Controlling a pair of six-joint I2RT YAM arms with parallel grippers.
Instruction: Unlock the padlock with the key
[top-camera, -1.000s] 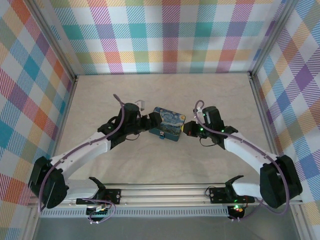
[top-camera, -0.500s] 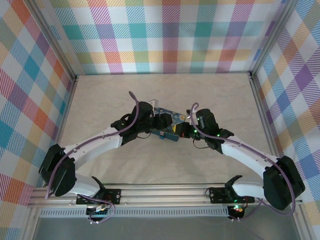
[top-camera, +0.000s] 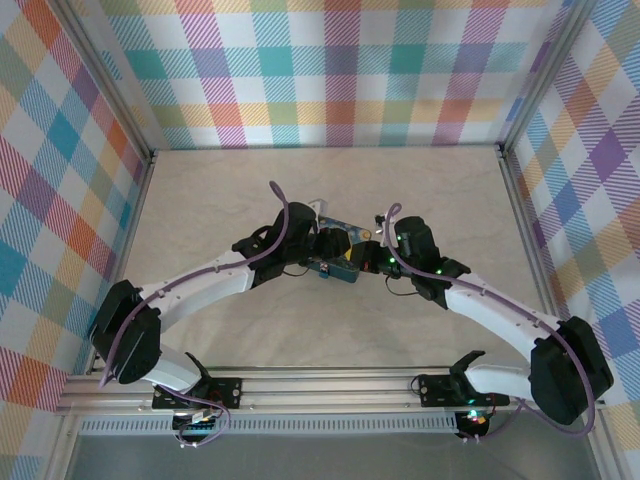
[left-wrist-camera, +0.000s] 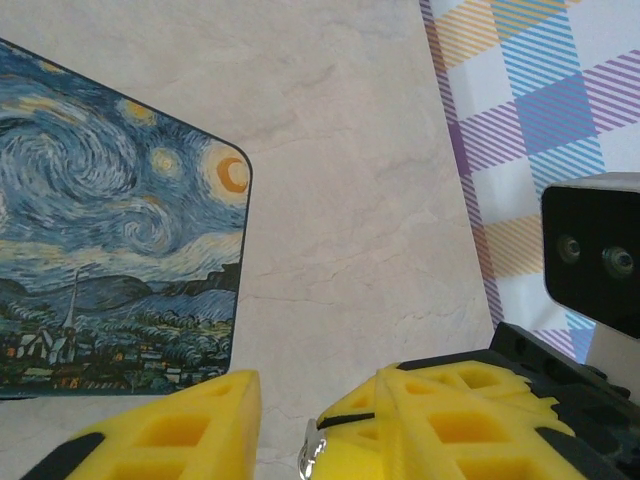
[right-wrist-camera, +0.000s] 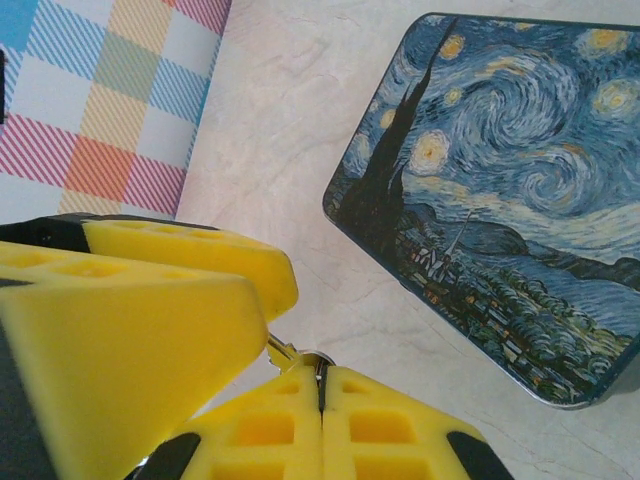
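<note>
My right gripper (right-wrist-camera: 320, 365) is shut on a small silvery key (right-wrist-camera: 296, 355) whose tip pokes out past the yellow pads. My left gripper (left-wrist-camera: 315, 390) has come up tip to tip with it, and its jaws stand a little apart on either side of the key (left-wrist-camera: 312, 452). A strip of table shows between its left finger (left-wrist-camera: 170, 430) and the metal. From above, the left gripper (top-camera: 335, 250) and the right gripper (top-camera: 363, 257) meet over the tin's near edge. The tiny blue clasp just in front of them is on the tin.
A rectangular starry-night tin (top-camera: 345, 231) lies flat under and behind both grippers; it also sits at the left in the left wrist view (left-wrist-camera: 110, 230) and at the right in the right wrist view (right-wrist-camera: 500, 200). Checked walls (top-camera: 340, 70) close in the marble table.
My left arm has swung right over the tin until its gripper meets the right one, and its jaws have narrowed. The right gripper has shifted slightly left, still shut.
</note>
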